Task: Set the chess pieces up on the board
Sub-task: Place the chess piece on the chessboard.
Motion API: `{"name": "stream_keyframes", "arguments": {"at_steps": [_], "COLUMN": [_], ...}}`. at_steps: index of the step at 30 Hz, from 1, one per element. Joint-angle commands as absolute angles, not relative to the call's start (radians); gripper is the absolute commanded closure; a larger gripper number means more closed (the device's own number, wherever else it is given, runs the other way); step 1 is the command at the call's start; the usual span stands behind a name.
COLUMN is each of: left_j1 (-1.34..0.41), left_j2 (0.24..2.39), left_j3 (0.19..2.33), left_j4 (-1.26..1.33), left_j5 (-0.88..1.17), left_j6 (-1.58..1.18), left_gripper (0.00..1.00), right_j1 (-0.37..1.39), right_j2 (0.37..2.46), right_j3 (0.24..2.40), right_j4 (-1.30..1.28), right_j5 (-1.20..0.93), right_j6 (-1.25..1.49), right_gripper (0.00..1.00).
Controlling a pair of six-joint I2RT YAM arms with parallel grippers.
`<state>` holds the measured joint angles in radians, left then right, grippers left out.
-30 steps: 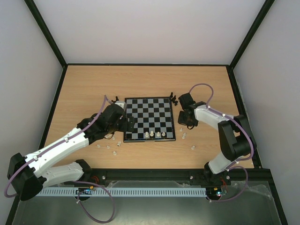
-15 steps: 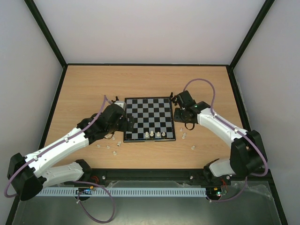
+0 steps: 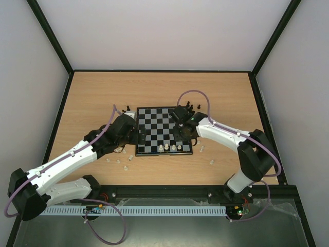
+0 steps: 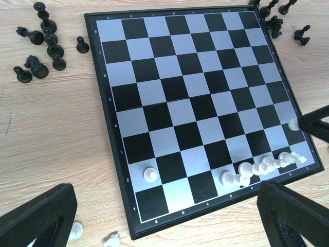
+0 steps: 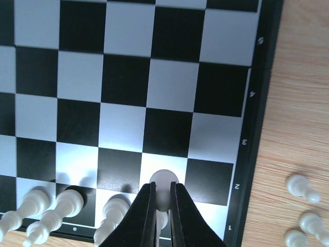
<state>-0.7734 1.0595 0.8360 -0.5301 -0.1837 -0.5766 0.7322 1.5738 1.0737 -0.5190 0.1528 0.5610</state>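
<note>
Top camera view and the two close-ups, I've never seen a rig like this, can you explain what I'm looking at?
A robot's left arm and right arm are bolted at the near edge of a table. The overhead picture shows both; each close-up comes from a camera on one wrist. A chessboard lies on it. A few white pieces stand along its near edge; black pieces and loose white pieces lie beside it. The right gripper is shut on a white pawn over the board; the left gripper is open, holding nothing.
</note>
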Motion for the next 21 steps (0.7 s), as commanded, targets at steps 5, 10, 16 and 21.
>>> {"name": "stream_keyframes", "arguments": {"at_steps": [5,10,16,21], "left_j1": [-0.769,-0.768,-0.768,-0.768], "left_j2": [1.052,1.054,1.055,1.055], "left_j3": [0.832,0.830,0.830,0.828], "left_j4": [-0.541,-0.538,-0.538,-0.537], "left_j5": [-0.193,-0.193,-0.193,-0.193], "left_j6": [-0.580,-0.578,-0.577,-0.579], "left_gripper": [0.01,0.01,0.01,0.01], "right_j1": [0.764,0.767,0.767,0.766], "right_j2": [1.646,1.660,1.677,1.683], "right_j3": [1.097,1.095,1.097,1.091], "right_j4": [-0.573,-0.567,-0.572,-0.572], "right_j5": [0.139,0.134,0.129,0.127], "right_j6": [0.566,0.563,0.560,0.560], "right_gripper": [0.98,0.98,0.98,0.98]}}
